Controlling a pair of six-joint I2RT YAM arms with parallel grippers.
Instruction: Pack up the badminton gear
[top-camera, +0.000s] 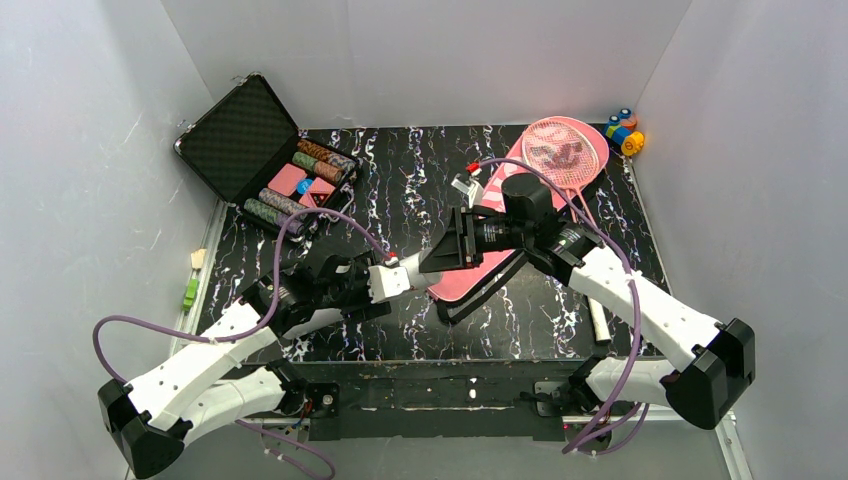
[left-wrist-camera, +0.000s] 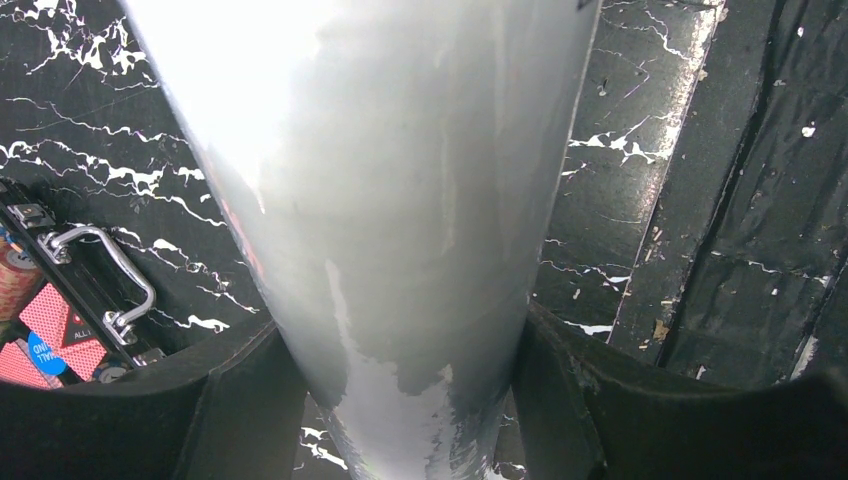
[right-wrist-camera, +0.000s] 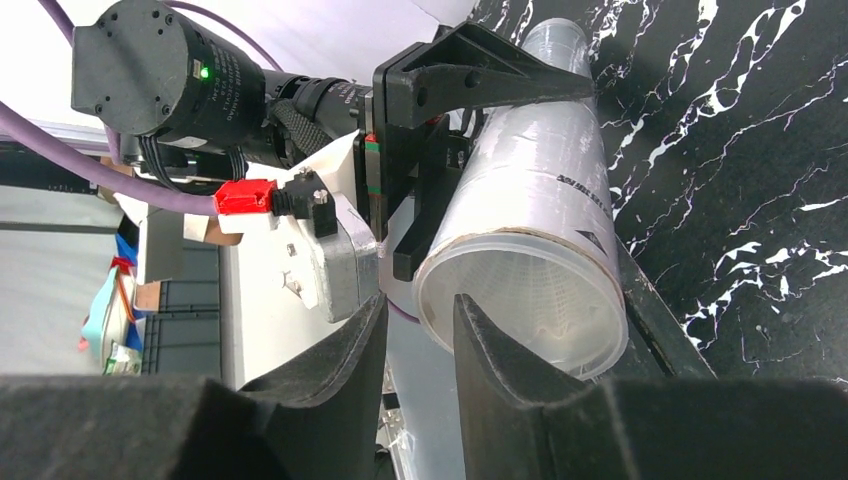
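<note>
- Table (top-camera: 420, 170) is showing black, with white marble-like veins.
- Tube (left-wrist-camera: 400, 200) is reading white to grey, with scuffed, flaking patches.
- Bag (top-camera: 478, 272) is showing pink, with white stripes and a black edge.
- Racket (top-camera: 563, 150) is showing a pink frame and pale strings.
- Case (top-camera: 240, 125) is showing black, with a dimpled lining; chips (top-camera: 272, 208) are showing striped edges.
- Cables (top-camera: 110, 330) are showing purple.

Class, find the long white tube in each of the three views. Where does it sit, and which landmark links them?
Top external: the tube lies just left of the picture's centre.
Left wrist: the tube fills the middle, top to bottom.
Right wrist: the tube is right of centre, round end toward the camera.
Shared landmark: the black, white-veined tabletop, in all three.
</note>
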